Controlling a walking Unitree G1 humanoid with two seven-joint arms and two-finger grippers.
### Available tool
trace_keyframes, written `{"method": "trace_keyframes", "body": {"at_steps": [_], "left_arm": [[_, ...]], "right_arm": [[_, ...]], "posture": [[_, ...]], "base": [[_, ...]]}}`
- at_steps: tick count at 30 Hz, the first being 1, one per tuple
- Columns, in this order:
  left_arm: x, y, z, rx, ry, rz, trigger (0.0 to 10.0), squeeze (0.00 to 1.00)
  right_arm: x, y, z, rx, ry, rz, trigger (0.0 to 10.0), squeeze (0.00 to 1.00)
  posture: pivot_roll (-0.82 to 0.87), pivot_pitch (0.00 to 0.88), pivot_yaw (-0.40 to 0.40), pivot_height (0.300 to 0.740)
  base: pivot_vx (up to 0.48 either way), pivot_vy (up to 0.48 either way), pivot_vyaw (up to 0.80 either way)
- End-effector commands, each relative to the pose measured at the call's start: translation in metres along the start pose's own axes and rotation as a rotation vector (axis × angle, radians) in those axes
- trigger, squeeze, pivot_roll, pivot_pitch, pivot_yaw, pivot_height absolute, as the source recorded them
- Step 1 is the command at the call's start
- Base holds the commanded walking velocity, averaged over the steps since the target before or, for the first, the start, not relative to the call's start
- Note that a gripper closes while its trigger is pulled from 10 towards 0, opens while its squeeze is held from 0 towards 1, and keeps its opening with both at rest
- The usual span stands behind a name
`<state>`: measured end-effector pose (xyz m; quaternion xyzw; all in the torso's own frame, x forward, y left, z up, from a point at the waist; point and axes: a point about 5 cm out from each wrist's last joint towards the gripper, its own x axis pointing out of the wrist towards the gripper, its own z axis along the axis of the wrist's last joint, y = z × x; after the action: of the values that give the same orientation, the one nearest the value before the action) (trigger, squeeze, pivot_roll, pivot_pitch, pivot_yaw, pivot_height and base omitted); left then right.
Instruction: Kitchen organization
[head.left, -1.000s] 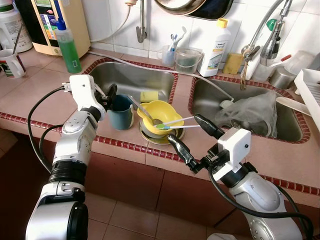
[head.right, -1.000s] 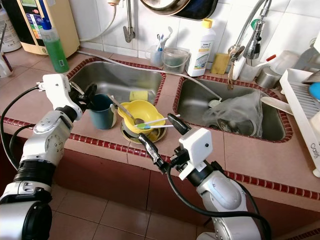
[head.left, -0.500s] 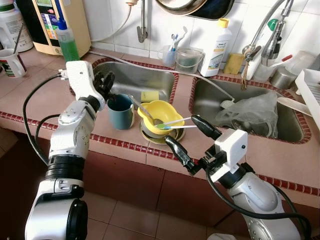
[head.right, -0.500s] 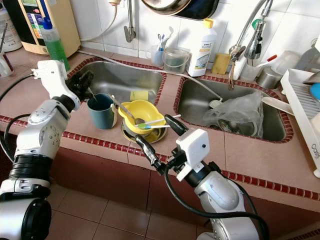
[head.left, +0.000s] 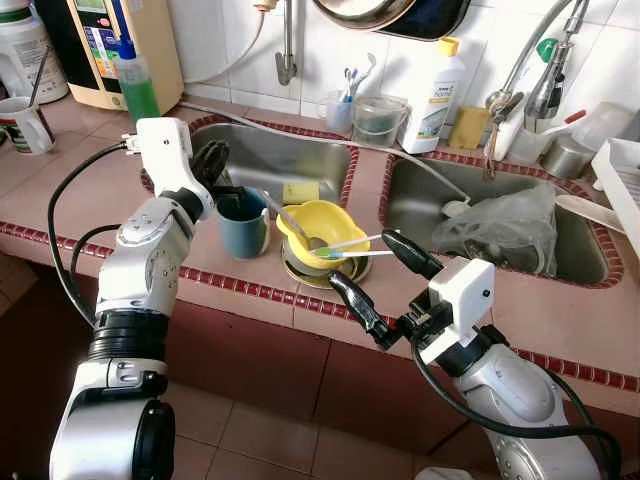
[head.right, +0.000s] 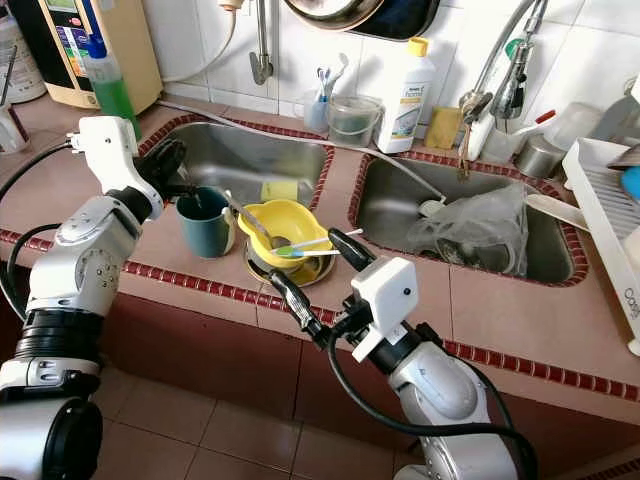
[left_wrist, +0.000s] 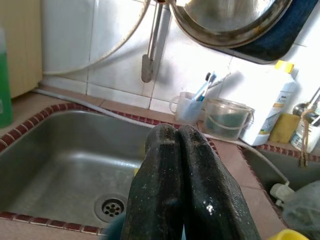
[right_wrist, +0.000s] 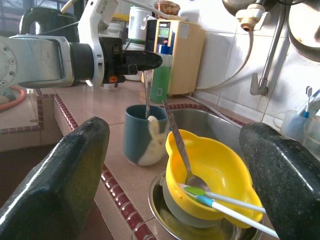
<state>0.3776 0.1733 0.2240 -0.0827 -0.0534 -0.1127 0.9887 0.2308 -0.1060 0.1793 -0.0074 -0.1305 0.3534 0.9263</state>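
Observation:
A dark blue mug (head.left: 243, 222) stands on the tiled counter by the left sink. Just above its rim, my left gripper (head.left: 214, 166) is shut on a thin metal utensil (right_wrist: 147, 92) that hangs down into the mug. Beside the mug a yellow bowl (head.left: 322, 222) rests on a steel dish. It holds a metal spoon (head.left: 288, 220) and two white sticks, one green-tipped (head.left: 352, 246). My right gripper (head.left: 360, 256) is open and points at the bowl from the counter's front edge, apart from it.
The left sink (head.left: 270, 155) holds a yellow sponge (head.left: 296, 191); the right sink (head.left: 420, 200) holds a plastic bag (head.left: 505, 225). A green soap bottle (head.left: 133, 85), a white bottle (head.left: 436, 90) and a white mug (head.left: 22, 125) stand around. A dish rack (head.left: 622, 190) sits far right.
My left gripper rose from the mug's rim to just above it, and a thin utensil now hangs from it. My right arm edged slightly left.

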Motion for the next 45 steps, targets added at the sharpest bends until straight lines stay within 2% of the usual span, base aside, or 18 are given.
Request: {"method": "trace_keyframes", "body": {"at_steps": [1, 7, 9, 10, 17, 20, 25, 39, 45], "left_arm": [[-0.001, 0.001, -0.001, 0.012, 0.02, -0.008, 0.0, 0.0], [0.0, 0.001, -0.001, 0.015, 0.025, -0.006, 0.0, 0.0], [0.001, 0.0, 0.0, 0.016, 0.027, -0.012, 0.3, 0.0], [0.001, -0.001, 0.0, 0.021, 0.032, -0.02, 10.0, 0.0], [0.003, -0.006, 0.007, 0.01, 0.034, -0.049, 10.0, 0.0], [0.006, -0.009, 0.022, 0.019, -0.002, -0.079, 10.0, 0.0], [0.008, -0.012, 0.034, 0.02, -0.024, -0.105, 10.0, 0.0], [0.017, -0.013, 0.049, 0.037, -0.025, -0.154, 10.0, 0.0], [0.024, -0.014, 0.07, 0.073, -0.064, -0.184, 10.0, 0.0]], "right_arm": [[0.001, 0.0, 0.001, -0.006, -0.002, 0.006, 10.0, 0.0], [0.001, 0.0, 0.001, -0.005, -0.005, 0.003, 10.0, 0.0], [0.002, 0.0, 0.001, -0.006, -0.007, 0.004, 10.0, 0.0], [0.002, 0.0, 0.001, -0.005, -0.007, 0.004, 10.0, 0.0], [0.002, 0.0, 0.001, -0.004, -0.005, 0.009, 10.0, 0.0], [0.003, 0.0, 0.001, -0.002, -0.006, 0.013, 10.0, 0.0], [0.004, 0.0, 0.0, -0.003, -0.006, 0.014, 10.0, 0.0], [0.007, 0.001, -0.001, 0.004, -0.014, 0.013, 10.0, 0.0], [0.009, 0.001, -0.001, 0.002, -0.02, 0.016, 10.0, 0.0]], "posture": [[0.05, 0.0, -0.021, 0.74], [0.05, 0.0, -0.019, 0.74], [0.05, 0.0, -0.019, 0.74], [0.05, 0.0, -0.021, 0.74], [0.05, 0.0, -0.023, 0.74], [0.06, 0.0, -0.025, 0.74], [0.06, 0.0, -0.025, 0.74], [0.06, 0.0, -0.015, 0.74], [0.07, 0.0, -0.014, 0.74]], "base": [[0.0, 0.0, 0.0], [0.0, 0.0, 0.0], [0.0, 0.0, 0.0], [0.0, 0.0, 0.0], [0.0, 0.0, 0.0], [0.0, 0.0, 0.0], [0.0, 0.0, 0.0], [0.0, 0.0, 0.0], [0.0, 0.0, 0.0]]}}
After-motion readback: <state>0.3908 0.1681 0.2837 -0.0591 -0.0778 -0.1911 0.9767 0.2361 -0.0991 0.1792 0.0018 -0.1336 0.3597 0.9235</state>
